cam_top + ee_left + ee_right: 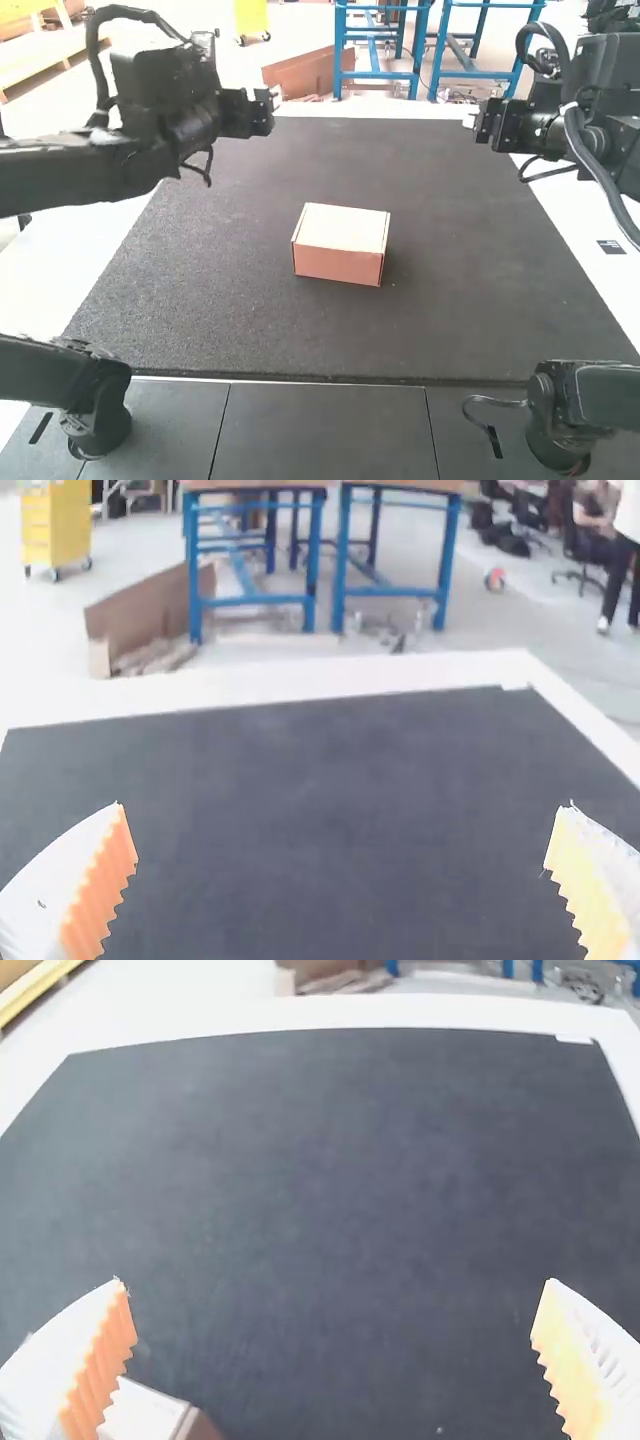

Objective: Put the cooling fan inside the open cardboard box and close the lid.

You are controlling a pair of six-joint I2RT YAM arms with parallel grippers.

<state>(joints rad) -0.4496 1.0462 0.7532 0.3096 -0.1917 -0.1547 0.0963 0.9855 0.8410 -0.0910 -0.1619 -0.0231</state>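
Observation:
A small cardboard box stands in the middle of the black mat with its lid down flat. My left gripper hangs above the mat's far left edge, well away from the box. In the left wrist view its ribbed white fingers with orange pads are spread wide over bare mat, so it is open and holds nothing. My right gripper hovers over the far right corner, also open and holding nothing. A corner of the box peeks in by one finger in the right wrist view.
White table margin runs around the mat on the left, right and far sides. Both arm bases stand at the near edge. Bare mat lies on every side of the box.

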